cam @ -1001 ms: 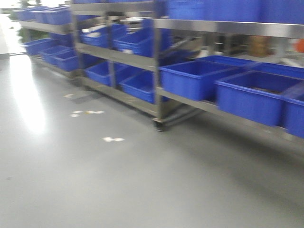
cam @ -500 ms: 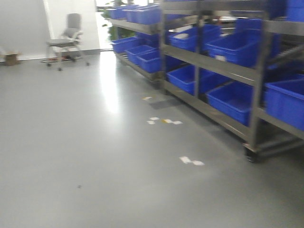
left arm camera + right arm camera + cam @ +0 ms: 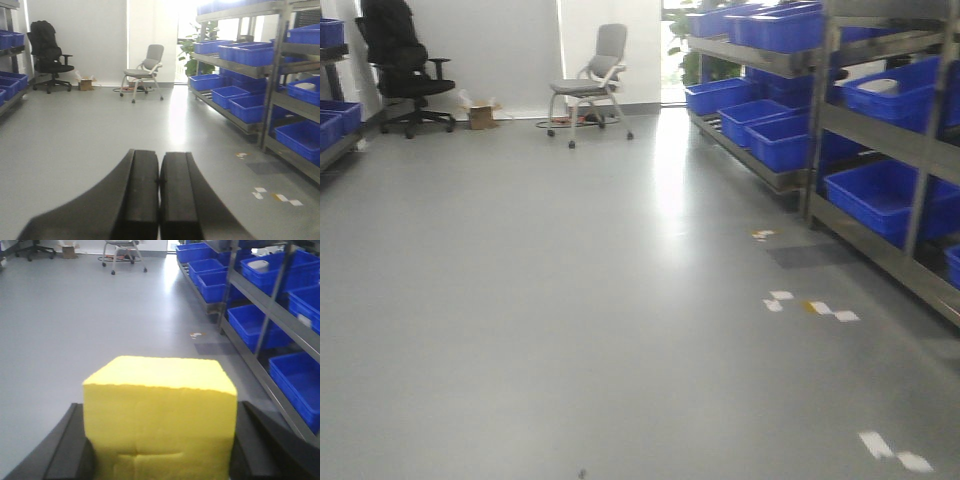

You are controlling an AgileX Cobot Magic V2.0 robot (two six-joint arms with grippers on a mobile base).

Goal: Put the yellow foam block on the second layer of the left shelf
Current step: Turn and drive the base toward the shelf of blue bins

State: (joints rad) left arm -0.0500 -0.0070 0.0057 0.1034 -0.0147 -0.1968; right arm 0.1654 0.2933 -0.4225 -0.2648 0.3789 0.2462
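Right wrist-mounted view: the yellow foam block (image 3: pixel 160 415) fills the lower centre, clamped between the right hand's (image 3: pixel 162 450) dark fingers. One flat face is toward the lens and the top is level. No side looks longer; its base is cut off. The left hand (image 3: pixel 159 180) is pressed together. The left shelf (image 3: pixel 342 148) is a sliver at the left edge.

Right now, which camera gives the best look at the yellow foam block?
The right wrist view: the yellow foam block fills its foreground, gripped between two dark fingers. The front-facing and left wrist views show none of it, only floor, chairs and blue bins.
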